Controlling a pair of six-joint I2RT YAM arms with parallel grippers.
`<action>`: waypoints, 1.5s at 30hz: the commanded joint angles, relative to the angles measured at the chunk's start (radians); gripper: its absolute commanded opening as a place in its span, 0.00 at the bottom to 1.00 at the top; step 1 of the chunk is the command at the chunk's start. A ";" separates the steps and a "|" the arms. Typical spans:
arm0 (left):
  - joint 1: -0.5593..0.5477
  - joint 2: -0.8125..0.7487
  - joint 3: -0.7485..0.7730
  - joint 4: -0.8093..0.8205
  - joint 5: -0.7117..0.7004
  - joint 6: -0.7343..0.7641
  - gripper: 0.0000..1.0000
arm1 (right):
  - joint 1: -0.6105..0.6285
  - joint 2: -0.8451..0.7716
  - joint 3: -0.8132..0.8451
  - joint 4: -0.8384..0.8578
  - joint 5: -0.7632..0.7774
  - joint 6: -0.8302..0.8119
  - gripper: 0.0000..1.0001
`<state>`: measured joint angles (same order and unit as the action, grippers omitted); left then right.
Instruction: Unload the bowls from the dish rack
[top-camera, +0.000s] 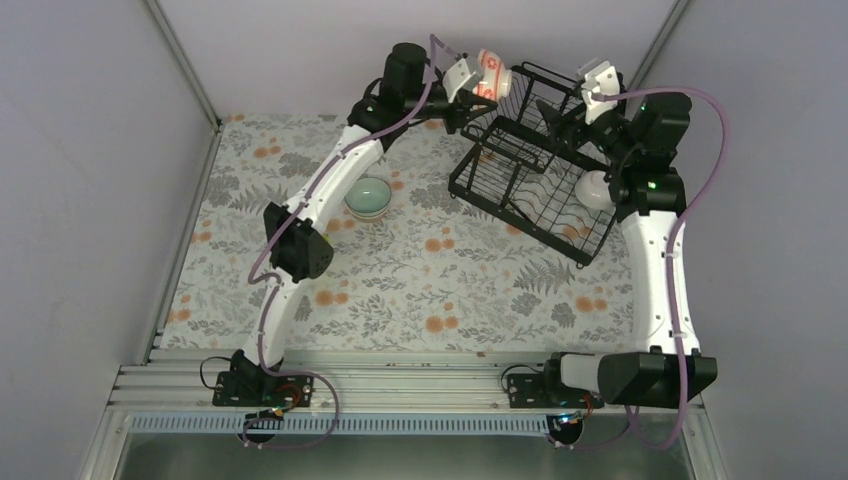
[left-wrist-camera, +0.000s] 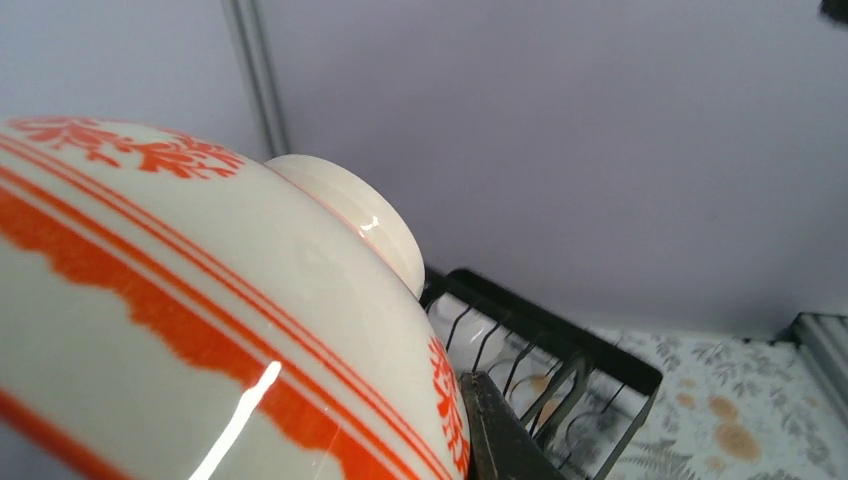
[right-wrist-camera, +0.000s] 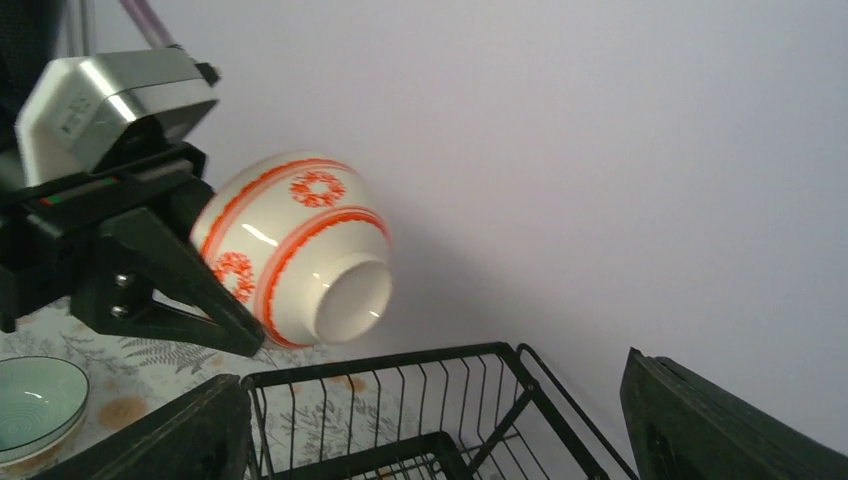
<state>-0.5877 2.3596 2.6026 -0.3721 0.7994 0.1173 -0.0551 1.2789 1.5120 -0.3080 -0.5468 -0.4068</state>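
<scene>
Overhead view: the left gripper (top-camera: 474, 88), in the upper centre of the frame, is clamped on the rim of the patterned bowl (top-camera: 492, 72), white with red-orange bands. The bowl is held clear of the table, just beside the far left corner of the dish rack (top-camera: 530, 165). The black wire rack stands right of centre on the floral tablecloth (top-camera: 400, 290), set at an angle to the table edges.

The mint-green bowl (top-camera: 368, 197) rests upright on the cloth left of the rack, well apart from it and next to the left arm's forearm.

The white bowl (top-camera: 594, 189) lies at the rack's right edge and is partly covered by the right arm. Whether it sits inside the lower tray or against its wire cannot be told.

The right gripper (top-camera: 562, 118) hovers over the rack's upper tier.

Right wrist view: the right gripper (right-wrist-camera: 435, 375) has its jaws spread wide, with nothing between them but the rack (right-wrist-camera: 400, 400) below. The patterned bowl (right-wrist-camera: 290, 240) is tipped on its side at left centre, foot ring towards the lens, pinched by the left gripper (right-wrist-camera: 205, 295). The mint-green bowl (right-wrist-camera: 35, 400) shows at the lower left.

Left wrist view: the patterned bowl (left-wrist-camera: 200, 300) fills the left half, with one dark finger (left-wrist-camera: 500, 430) against its rim and the rack (left-wrist-camera: 560, 360) at the lower right.
</scene>
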 joint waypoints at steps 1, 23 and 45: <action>0.020 -0.111 -0.025 -0.162 -0.137 0.202 0.02 | -0.025 0.004 0.009 -0.026 0.079 0.037 0.90; 0.190 -0.639 -0.786 -0.419 -0.541 0.624 0.02 | -0.109 0.088 0.070 -0.124 0.041 0.089 0.95; 0.183 -0.591 -1.020 -0.469 -0.741 0.648 0.02 | -0.109 0.024 -0.008 -0.146 0.003 0.088 0.98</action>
<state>-0.4015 1.7473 1.5887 -0.8539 0.1333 0.7444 -0.1593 1.3262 1.5223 -0.4519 -0.5156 -0.3382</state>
